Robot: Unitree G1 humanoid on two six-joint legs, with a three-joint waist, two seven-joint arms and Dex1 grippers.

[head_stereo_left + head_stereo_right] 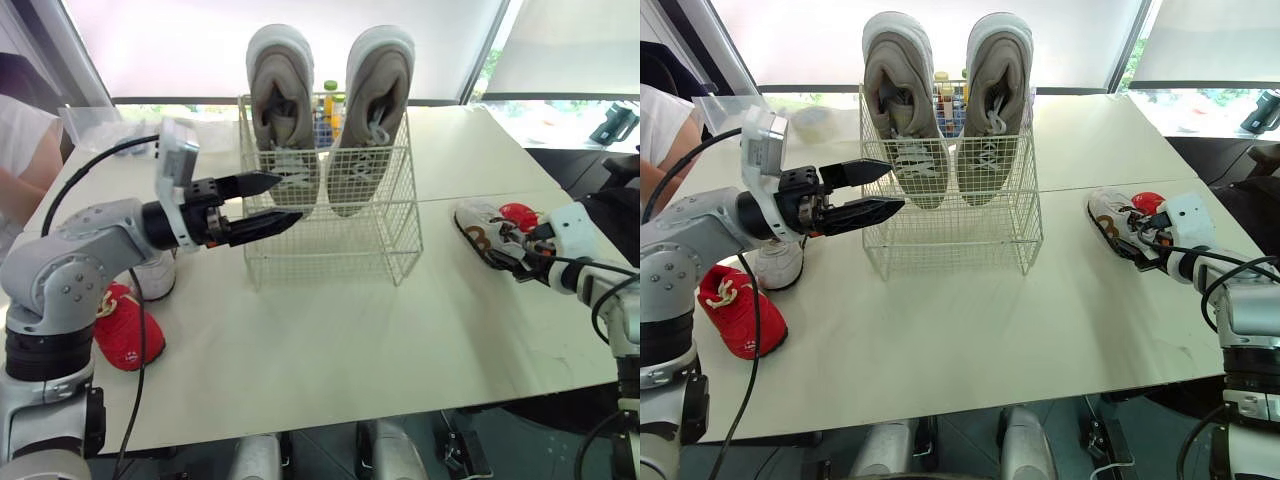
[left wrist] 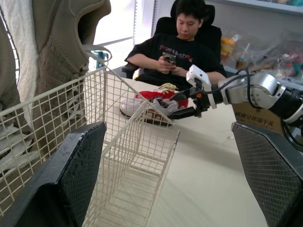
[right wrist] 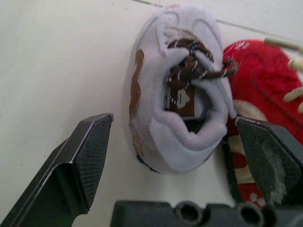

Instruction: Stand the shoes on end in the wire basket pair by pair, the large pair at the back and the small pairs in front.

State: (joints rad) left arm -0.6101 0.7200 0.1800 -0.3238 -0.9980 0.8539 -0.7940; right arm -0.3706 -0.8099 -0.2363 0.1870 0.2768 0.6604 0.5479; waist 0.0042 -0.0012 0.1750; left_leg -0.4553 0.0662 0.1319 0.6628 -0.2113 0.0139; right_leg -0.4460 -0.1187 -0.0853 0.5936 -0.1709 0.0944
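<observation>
While left end effector [image 1: 291,197] and right end effector [image 3: 173,121] gape empty, the large pair [image 1: 283,100] stands toes-down.

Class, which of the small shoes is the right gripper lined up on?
The white shoe with brown laces: it lies centred in front of the open right gripper. The red shoe beside it is off to one side.

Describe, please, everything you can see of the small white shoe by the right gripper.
The small white shoe looks like soft mesh fabric, with brown laces, a brown side patch and a dark sole edge. It rests sole-down on the table, lying against a red shoe alongside. The right gripper is open, its fingers either side of the heel end; whether they touch it cannot be told.
</observation>
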